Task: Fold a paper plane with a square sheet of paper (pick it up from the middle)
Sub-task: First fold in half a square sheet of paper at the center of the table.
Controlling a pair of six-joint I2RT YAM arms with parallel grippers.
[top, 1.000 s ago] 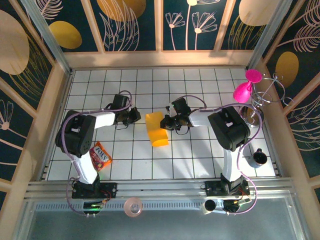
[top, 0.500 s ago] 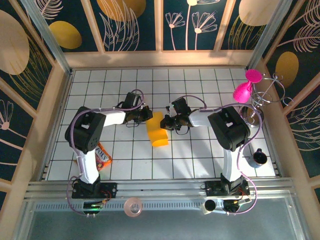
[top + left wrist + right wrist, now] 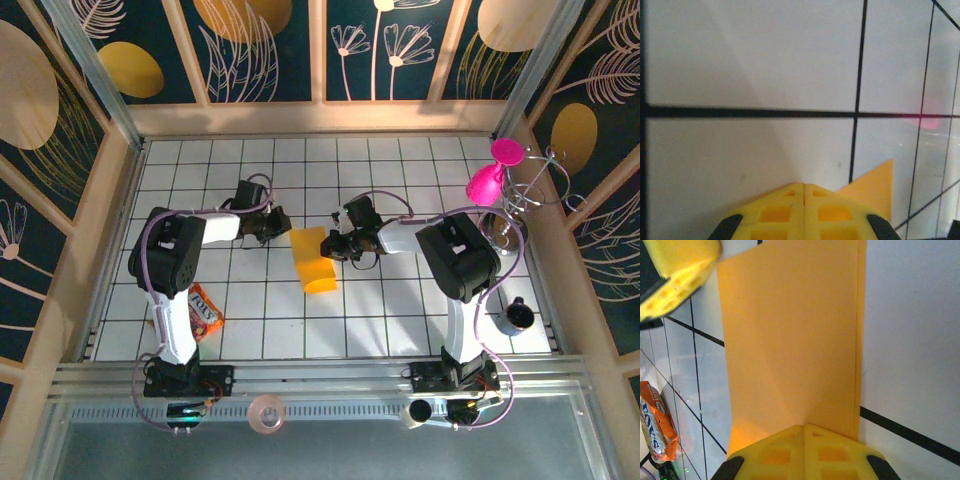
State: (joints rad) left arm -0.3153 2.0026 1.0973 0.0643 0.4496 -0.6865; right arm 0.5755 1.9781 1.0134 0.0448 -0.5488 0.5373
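Note:
The square sheet of paper (image 3: 313,260) lies folded in half into an orange-yellow strip on the white tiles at the middle of the floor. My right gripper (image 3: 329,243) is shut, and its yellow fingertips (image 3: 804,427) rest on top of the folded paper (image 3: 790,340) near its right edge. My left gripper (image 3: 280,227) is shut on nothing just left of the strip's far end. In the left wrist view the left gripper (image 3: 804,186) points at bare tile, and a corner of the paper (image 3: 875,190) shows to its right. The left gripper's finger (image 3: 677,270) appears beyond the paper's far corner.
A crinkly orange snack packet (image 3: 203,310) lies by the left arm's base. A pink balloon-like figure (image 3: 487,180) on a wire stand and a black cup (image 3: 518,315) stand at the right. A tape roll (image 3: 267,412) sits on the front ledge. Wooden walls ring the floor.
The left gripper went right to the paper's left edge, then drew back left a little. The right gripper and the paper have stayed put.

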